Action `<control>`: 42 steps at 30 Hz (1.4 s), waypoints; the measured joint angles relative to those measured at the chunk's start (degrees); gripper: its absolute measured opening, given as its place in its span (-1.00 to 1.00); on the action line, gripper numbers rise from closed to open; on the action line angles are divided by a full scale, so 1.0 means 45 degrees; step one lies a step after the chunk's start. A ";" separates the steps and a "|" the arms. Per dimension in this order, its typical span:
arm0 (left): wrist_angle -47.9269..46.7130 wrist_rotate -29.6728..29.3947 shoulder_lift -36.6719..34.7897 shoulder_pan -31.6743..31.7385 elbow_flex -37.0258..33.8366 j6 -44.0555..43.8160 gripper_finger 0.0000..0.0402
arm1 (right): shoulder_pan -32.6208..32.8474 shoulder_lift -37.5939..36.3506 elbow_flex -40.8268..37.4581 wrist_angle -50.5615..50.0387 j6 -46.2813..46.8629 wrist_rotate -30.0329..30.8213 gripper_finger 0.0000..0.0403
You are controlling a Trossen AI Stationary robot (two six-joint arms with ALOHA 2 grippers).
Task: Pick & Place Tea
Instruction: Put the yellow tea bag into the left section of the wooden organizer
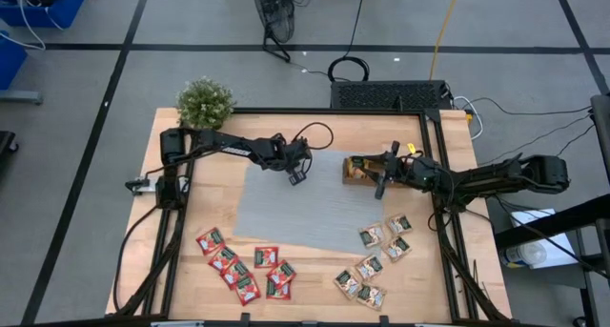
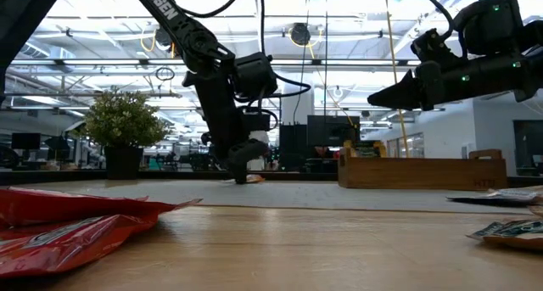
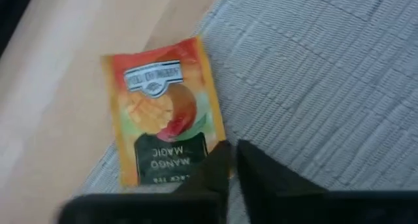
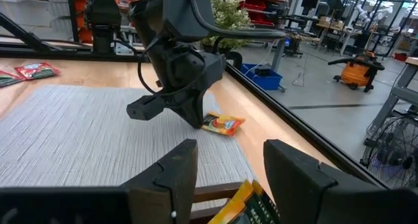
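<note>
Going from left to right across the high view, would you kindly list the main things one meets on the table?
Potted plant → red tea sachets → left gripper over the grey mat → wooden tray → right gripper → pale-and-green tea sachets.

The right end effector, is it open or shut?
Open. The right end effector shows a clear gap between its fingers, holding nothing.

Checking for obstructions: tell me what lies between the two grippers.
Grey woven mat, the wooden tray and, right by the left gripper, a mango tea sachet lie between the open right gripper and the left gripper, shown in the right wrist view.
</note>
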 joint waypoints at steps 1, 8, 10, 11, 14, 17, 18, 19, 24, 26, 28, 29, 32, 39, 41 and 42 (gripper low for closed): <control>0.0000 0.0099 0.0000 0.0000 0.0000 0.0092 -0.95 | 0.0000 0.0000 0.0000 -0.0009 0.0000 0.0000 -0.21; -0.0261 0.0306 -0.0417 -0.0736 -0.0046 0.1791 -0.98 | 0.0000 0.0000 0.0000 -0.0178 0.0000 0.0000 -0.21; -0.0115 0.0467 -0.0758 -0.1152 -0.0058 0.2335 -0.99 | 0.0000 0.0005 0.0000 -0.0207 0.0000 0.0000 -0.21; -0.0145 0.0595 -0.0985 -0.1353 -0.0054 0.2717 -0.99 | 0.0000 0.0005 0.0000 -0.0192 0.0000 0.0000 -0.21; -0.0198 0.1238 -0.1614 -0.1850 -0.0007 0.3784 -0.99 | 0.0000 0.0005 0.0000 -0.0212 0.0000 0.0000 -0.21; -0.0339 0.0590 -0.1986 -0.2099 -0.0019 0.3010 -0.94 | 0.0000 0.0005 0.0005 -0.0205 0.0000 0.0000 -0.21; -0.0279 -0.0110 -0.2101 -0.2041 -0.0019 0.2101 -0.90 | 0.0000 0.0005 0.0005 -0.0212 0.0000 0.0000 -0.21; -0.0339 -0.0890 -0.2218 -0.1885 -0.0015 0.1125 -0.86 | 0.0000 0.0005 0.0005 -0.0212 0.0000 0.0000 -0.21; -0.1164 -0.0728 -0.2257 -0.0389 -0.0010 -0.2308 -0.56 | 0.0000 0.0005 0.0005 -0.0185 0.0000 0.0000 -0.21; -0.1003 0.0503 -0.2072 0.0237 0.0010 -0.3155 -0.40 | 0.0000 0.0005 0.0005 -0.0181 0.0037 -0.0003 -0.21; -0.0983 0.1461 -0.1789 0.0779 0.0008 -0.3493 -0.24 | 0.0000 0.0005 0.0003 -0.0178 0.0118 -0.0003 -0.21; -0.1011 0.1787 -0.1625 0.0982 -0.0009 -0.3517 -0.16 | 0.0000 0.0005 0.0005 -0.0178 0.0185 -0.0001 -0.21; -0.0632 0.2618 -0.1258 0.1306 -0.0010 -0.3420 0.04 | -0.0005 0.0005 0.0005 -0.0181 0.0287 -0.0005 -0.21; -0.0664 0.2754 -0.0544 0.1294 0.0005 -0.2606 0.32 | -0.0005 0.0005 0.0004 -0.0189 0.0287 -0.0005 -0.21; -0.0581 0.2933 -0.0534 0.1268 0.0010 -0.1779 0.34 | -0.0003 0.0005 0.0005 -0.0173 0.0274 -0.0005 -0.21; -0.0528 0.2973 -0.0534 0.1231 0.0010 -0.1318 0.34 | -0.0005 0.0005 0.0005 -0.0180 0.0270 -0.0005 -0.21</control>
